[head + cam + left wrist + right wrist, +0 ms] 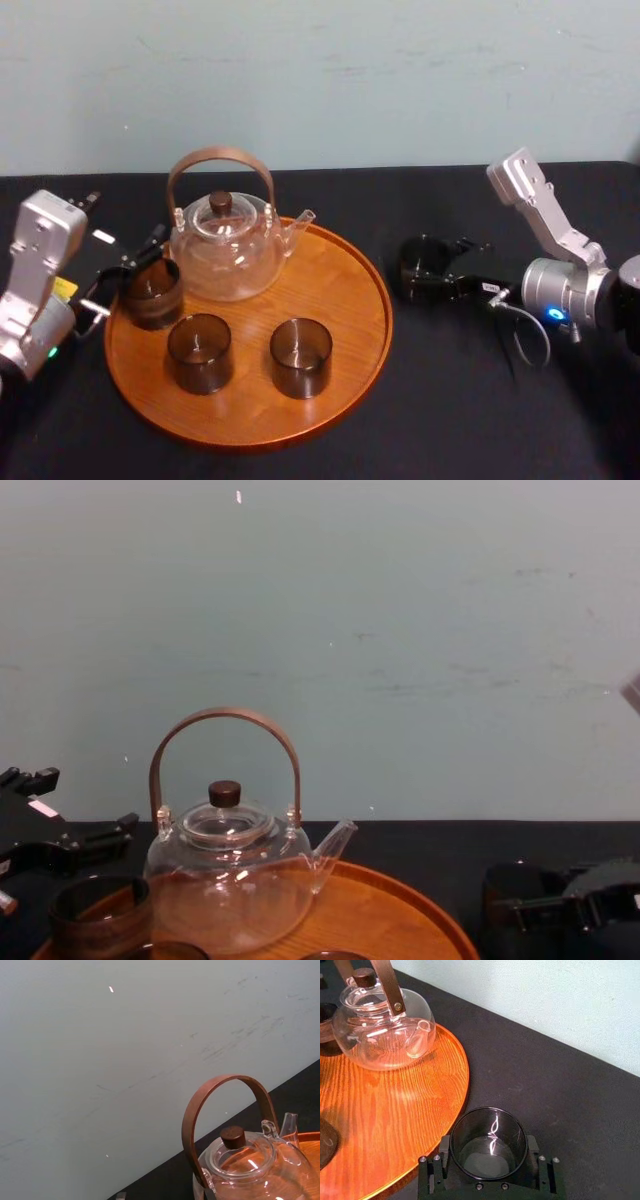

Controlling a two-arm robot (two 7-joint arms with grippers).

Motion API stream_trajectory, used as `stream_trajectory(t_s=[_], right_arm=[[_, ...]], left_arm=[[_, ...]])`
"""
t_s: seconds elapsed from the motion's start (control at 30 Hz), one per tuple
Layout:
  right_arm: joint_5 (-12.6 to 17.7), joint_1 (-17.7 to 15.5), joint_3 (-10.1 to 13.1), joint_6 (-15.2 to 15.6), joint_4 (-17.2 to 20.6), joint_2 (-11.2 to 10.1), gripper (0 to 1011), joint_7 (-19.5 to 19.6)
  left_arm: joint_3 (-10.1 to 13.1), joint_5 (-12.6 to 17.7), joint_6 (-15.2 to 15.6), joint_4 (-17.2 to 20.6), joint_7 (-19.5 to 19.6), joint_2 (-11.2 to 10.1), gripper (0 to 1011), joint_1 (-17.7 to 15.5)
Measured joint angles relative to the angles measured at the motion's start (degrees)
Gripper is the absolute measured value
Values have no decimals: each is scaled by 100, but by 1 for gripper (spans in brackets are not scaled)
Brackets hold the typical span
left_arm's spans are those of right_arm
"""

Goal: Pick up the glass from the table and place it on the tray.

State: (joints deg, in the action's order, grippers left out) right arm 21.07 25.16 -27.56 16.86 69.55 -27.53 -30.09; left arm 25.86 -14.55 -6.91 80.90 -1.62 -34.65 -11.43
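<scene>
head view: glass [421, 263] stands on the black surface [460, 400] just right of the tray [340, 300] rim, right end effector [428, 270] around it. left end effector [140, 268] is at the tray's left edge (grip: cannot tell). right wrist view: pads [444, 1146] clamp the glass, with bare wood beside it and open surface beyond. chest view: teapot [235, 880] sits mid-tray.

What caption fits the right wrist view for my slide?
Right gripper grips the dark glass on the black table, beside the wooden tray holding the teapot.
</scene>
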Motion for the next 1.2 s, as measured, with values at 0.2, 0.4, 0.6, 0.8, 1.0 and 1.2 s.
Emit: stream_trajectory(t_s=[0.2, 0.4, 0.6, 0.8, 1.0, 1.2], right_arm=[[130, -142, 108, 9, 249, -149, 901, -81], [218, -222, 181, 26, 550, -329, 901, -124], [248, -143, 201, -68, 719, -428, 900, -169], [224, 74, 66, -218, 651, -364, 900, -320], [176, 284, -107, -325, 535, -241, 901, -457], [137, 485, -329, -427, 369, -85, 901, -620]], left_arm=[[0, 0, 0, 0, 0, 0, 1001, 0], [0, 0, 0, 0, 0, 0, 1001, 0], [0, 0, 0, 0, 0, 0, 1002, 0], [0, 0, 0, 0, 0, 0, 1001, 0], [0, 0, 0, 0, 0, 0, 1001, 0], [0, 0, 0, 0, 0, 0, 1001, 0]])
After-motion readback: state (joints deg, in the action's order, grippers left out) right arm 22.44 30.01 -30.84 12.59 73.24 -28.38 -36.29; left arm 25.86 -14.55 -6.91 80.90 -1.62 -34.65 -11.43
